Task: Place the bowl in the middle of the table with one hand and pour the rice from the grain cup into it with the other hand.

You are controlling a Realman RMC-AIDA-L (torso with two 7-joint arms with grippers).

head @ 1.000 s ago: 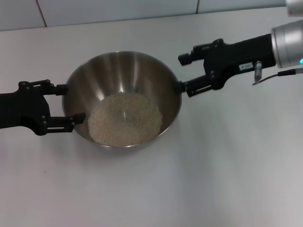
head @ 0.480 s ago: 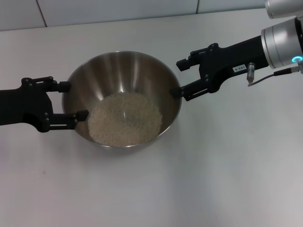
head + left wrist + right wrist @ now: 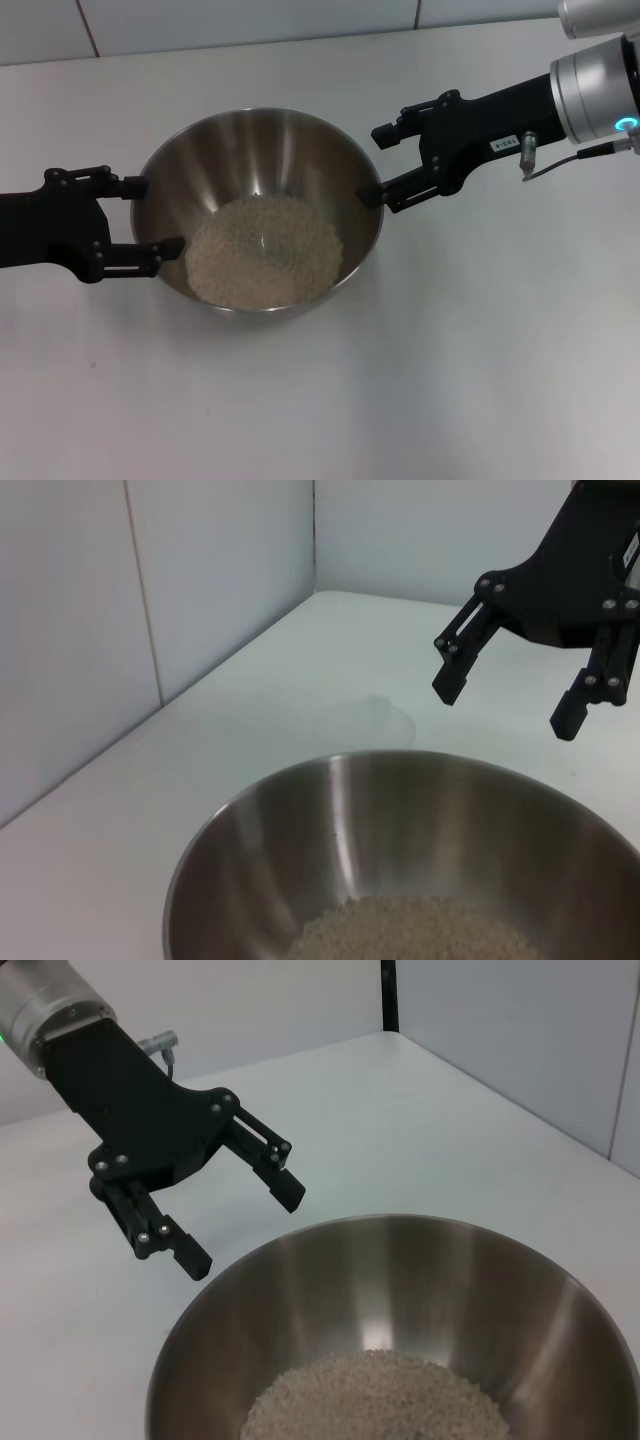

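The steel bowl (image 3: 255, 150) stands on the white table (image 3: 480, 350), and the rice (image 3: 265, 250) lies as a pale heap in its bottom. My left gripper (image 3: 152, 215) is open and empty just at the bowl's left rim. My right gripper (image 3: 378, 163) is open and empty just at the bowl's right rim. The left wrist view shows the bowl (image 3: 300, 830), the rice (image 3: 410, 930) and the right gripper (image 3: 505, 708) beyond it. The right wrist view shows the bowl (image 3: 420, 1270), the rice (image 3: 370, 1395) and the left gripper (image 3: 243, 1228). The grain cup is out of view.
A tiled wall (image 3: 250, 20) runs along the table's far edge. White wall panels (image 3: 150, 600) close off a table corner in the wrist views.
My right gripper has shifted a little left and down, closer to the bowl's right rim. The left gripper has barely moved. Bowl and rice are unchanged.
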